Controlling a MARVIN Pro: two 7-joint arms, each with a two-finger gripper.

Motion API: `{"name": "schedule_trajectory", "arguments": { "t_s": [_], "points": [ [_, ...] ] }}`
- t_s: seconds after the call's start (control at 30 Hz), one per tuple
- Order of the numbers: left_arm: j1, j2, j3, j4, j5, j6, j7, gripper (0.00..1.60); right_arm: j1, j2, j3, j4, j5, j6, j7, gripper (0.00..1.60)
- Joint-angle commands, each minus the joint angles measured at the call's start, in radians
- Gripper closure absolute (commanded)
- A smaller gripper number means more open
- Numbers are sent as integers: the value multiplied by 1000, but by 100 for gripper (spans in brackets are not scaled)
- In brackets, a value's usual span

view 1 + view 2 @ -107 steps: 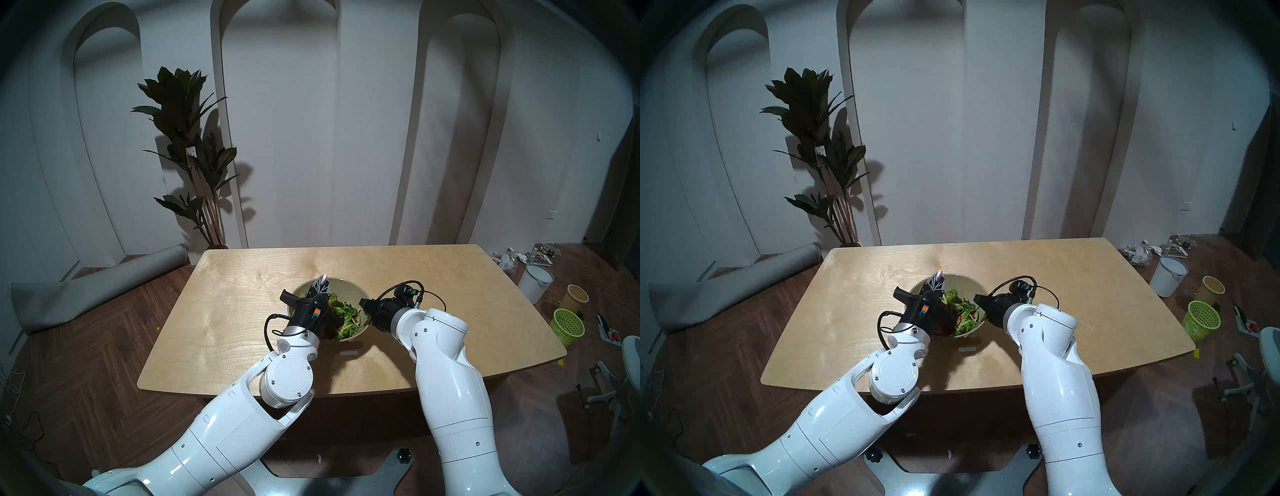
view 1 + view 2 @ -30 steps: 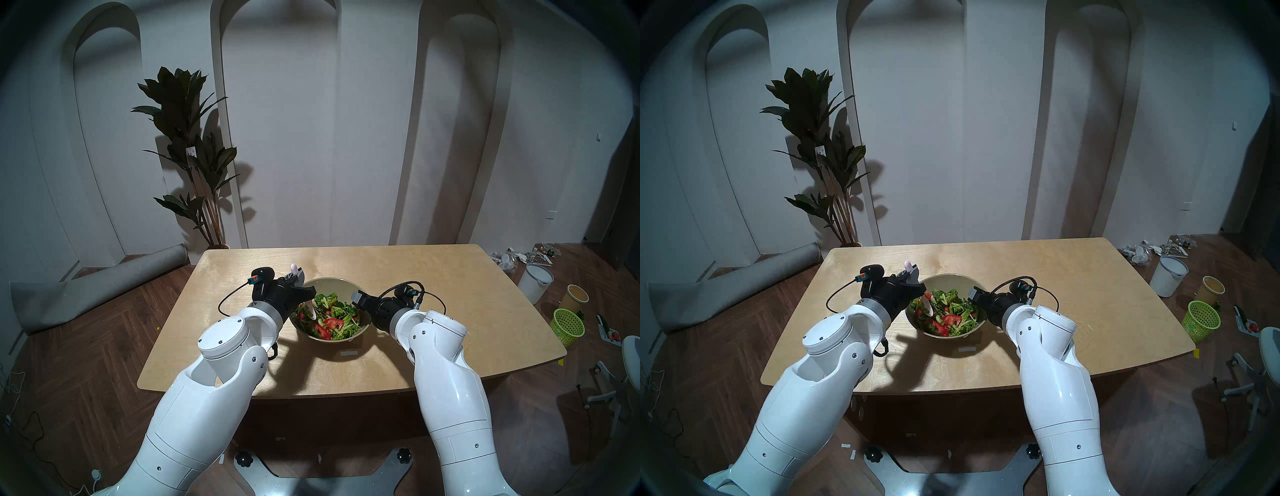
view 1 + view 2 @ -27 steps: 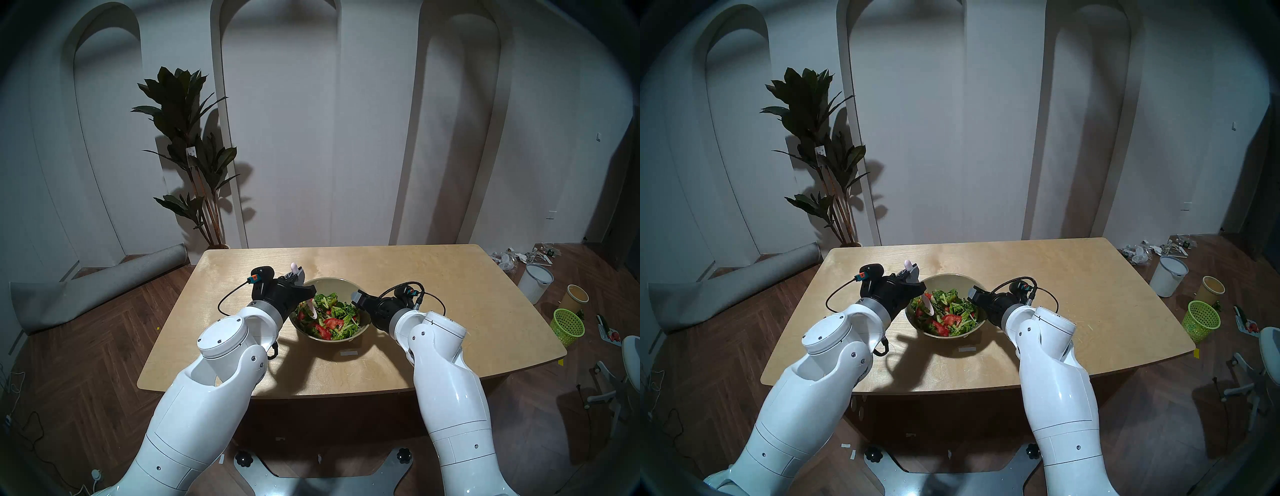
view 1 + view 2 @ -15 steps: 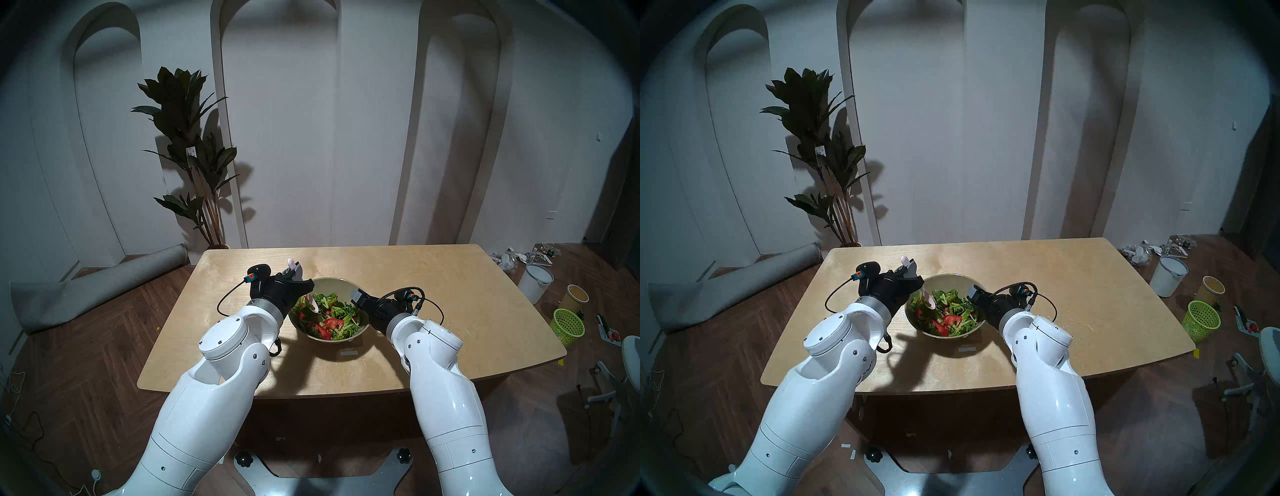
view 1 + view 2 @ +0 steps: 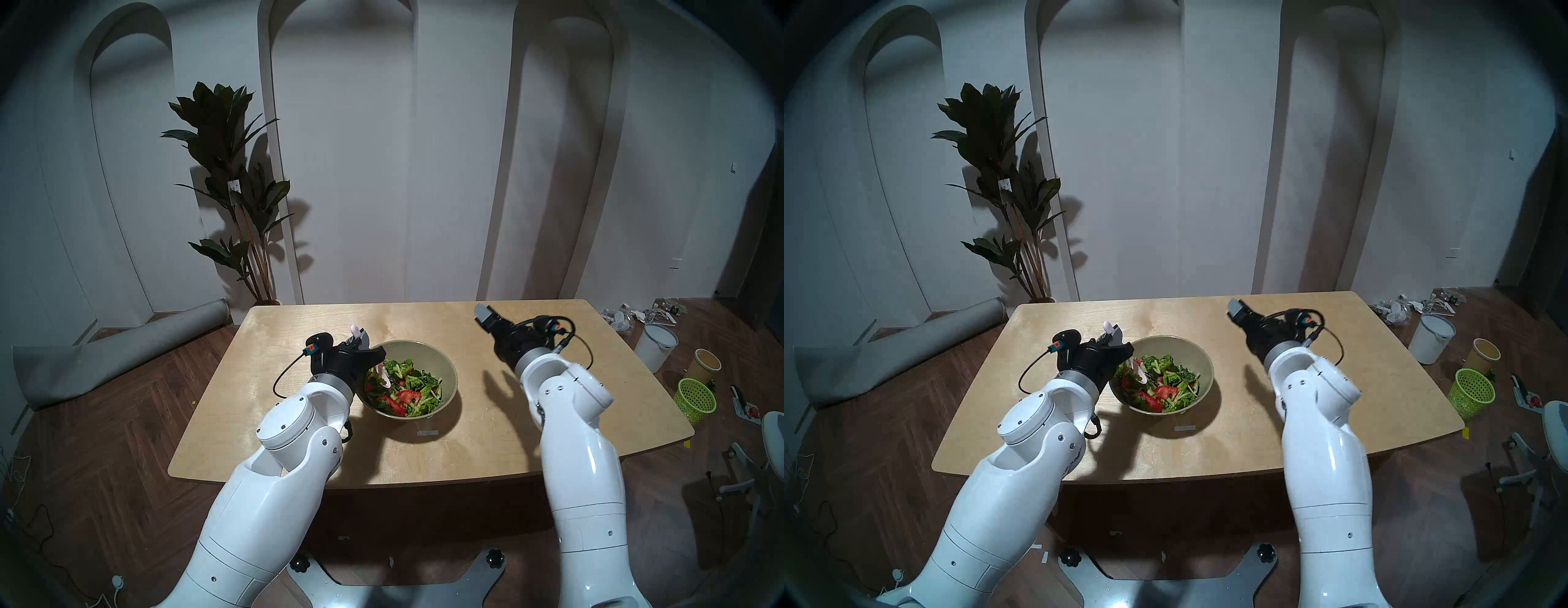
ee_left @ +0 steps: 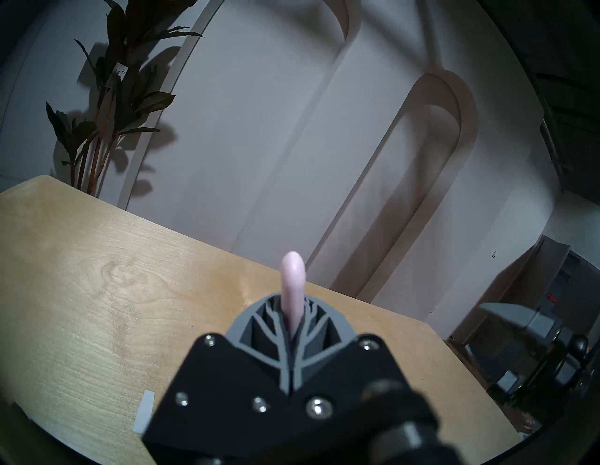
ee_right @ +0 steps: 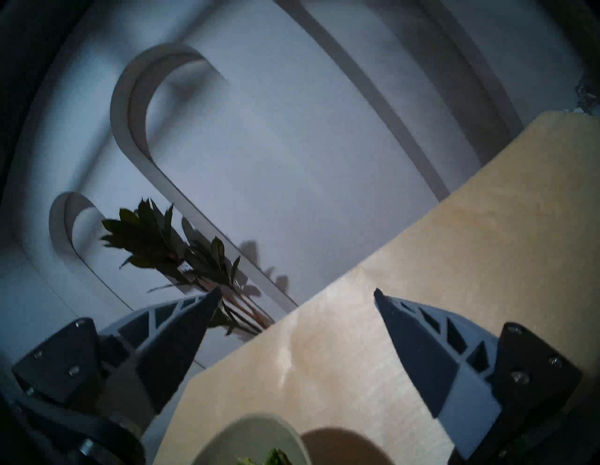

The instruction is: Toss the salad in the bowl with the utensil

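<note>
At the centre of the wooden table [image 5: 297, 407], I am working my salad: my left gripper [image 5: 361, 339] is clamping its fingers tight on the pale pink spoon [image 5: 384, 375], the handle end poking up past the fingertips [image 6: 293, 276] while the rounded head is dipping into the greens at about nine o'clock inside the olive-beige bowl [image 5: 445, 365]. The salad [image 5: 405, 390], a heap of chopped leaves, pale stalks and red pieces, is lying inside the bowl, piled toward its near side, with the far inner wall showing bare. My right gripper [image 5: 483, 316] is hanging in the air at roughly two o'clock from the bowl, well apart from it, its two fingers [image 7: 431, 350] spread wide and gripping nothing; from that wrist, the bowl's rim [image 7: 253, 432] is sitting low at six o'clock. A small grey strip [image 5: 427, 433] is lying on the table just beside the bowl at six o'clock. A potted plant [image 5: 231, 187] is standing beyond the table's far left corner.
</note>
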Motion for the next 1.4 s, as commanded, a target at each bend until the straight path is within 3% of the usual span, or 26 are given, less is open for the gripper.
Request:
{"name": "schedule_trajectory", "arguments": {
  "t_s": [0.0,0.3,0.53,0.8,1.17,1.37],
  "points": [
    [20,-42,-23,-37,-20,-73,5,160,18,-21,49,-116,75,99,-48,0],
    [68,-72,-37,-26,-23,-205,4,160,6,-45,84,-236,142,287,-216,0],
    [102,-95,-31,-9,-42,-309,-38,160,34,-56,105,-275,205,424,-349,0],
    [137,-115,10,24,-45,-407,-62,160,63,-67,120,-283,257,474,-439,0],
    [71,-136,65,143,48,-599,-41,160,59,-60,119,-276,272,474,-435,0],
    [35,-152,79,196,112,-659,-21,160,45,0,106,-260,257,460,-358,0]
  ]
}}
